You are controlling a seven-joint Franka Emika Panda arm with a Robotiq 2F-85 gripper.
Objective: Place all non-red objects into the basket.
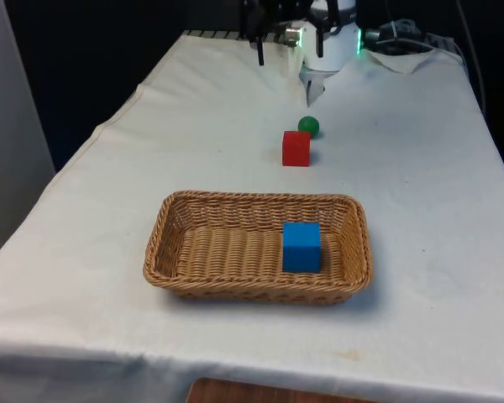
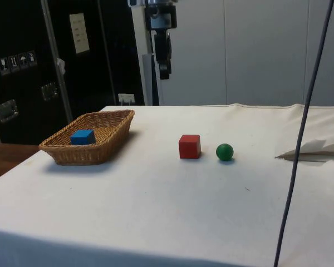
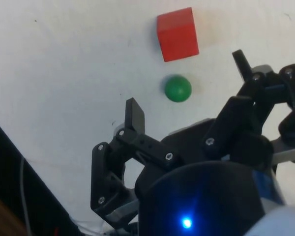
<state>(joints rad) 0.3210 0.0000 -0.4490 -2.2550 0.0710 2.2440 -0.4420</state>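
Basket (image 1: 235, 252) sits near the camera in the front view, blue cube (image 1: 301, 247) already inside it toward the front view's right end; green ball (image 1: 309, 126) is on the cloth past the basket, roughly 12 to 1 o'clock from it in the front view; red cube (image 1: 296, 148) sits just beside the ball, between ball and basket, ball at about 1 o'clock from it; whether they touch I can't tell; gripper (image 3: 187, 88) hangs high above the table, well apart from everything, fingers spread and holding nothing; in the wrist view the ball lies between the two fingertips with the red cube just past it; ball is the one non-red thing left out, so it is likely next; it looks small, hard, smooth and light, so it will likely roll if nudged and could squirt out of an off-centre pinch; best to close across its widest middle, straight down from above, with the fingers lined up so neither lands on the red cube's side; red cube stays on the cloth.
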